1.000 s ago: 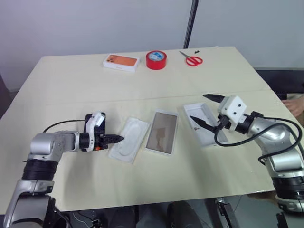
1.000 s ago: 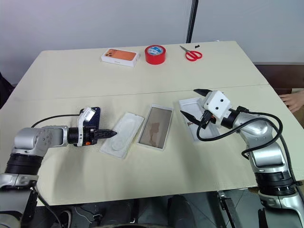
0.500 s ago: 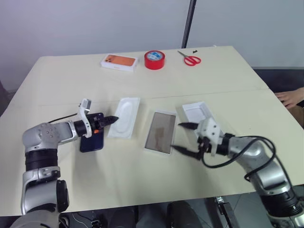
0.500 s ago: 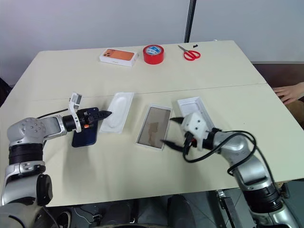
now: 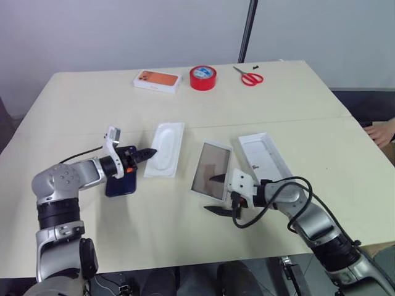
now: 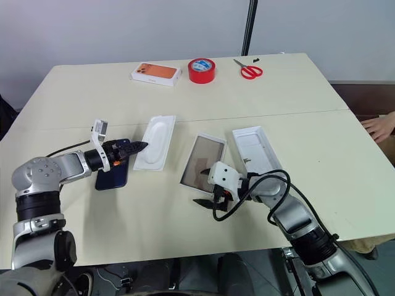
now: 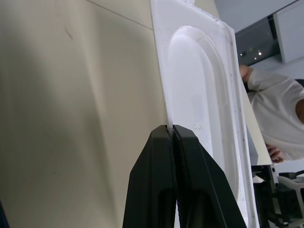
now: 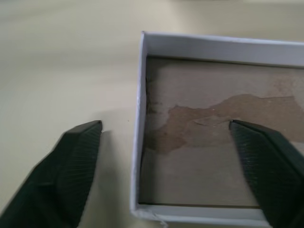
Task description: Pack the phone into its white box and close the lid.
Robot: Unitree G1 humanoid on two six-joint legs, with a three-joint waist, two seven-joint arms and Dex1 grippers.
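The table (image 5: 86, 98) is a wide pale surface carrying everything. On its far edge lie a white box with an orange top (image 5: 157, 81), a red tape roll (image 5: 203, 78) and red scissors (image 5: 249, 77). A person's hand (image 5: 381, 132) rests at the table's right side.

Near the middle, the lid (image 5: 264, 156) lies open side up, just right of the white box (image 5: 211, 170), whose brownish inside faces up. Left of the box lies a white molded tray insert (image 5: 165, 150). The phone (image 5: 121, 180) lies flat on the table under my left wrist.

My right gripper (image 5: 215, 193) is spread open, one finger over the box's near corner and the other over the table beside it. My left gripper (image 5: 147, 153) is closed, its fingertips (image 7: 170, 135) at the insert's edge.
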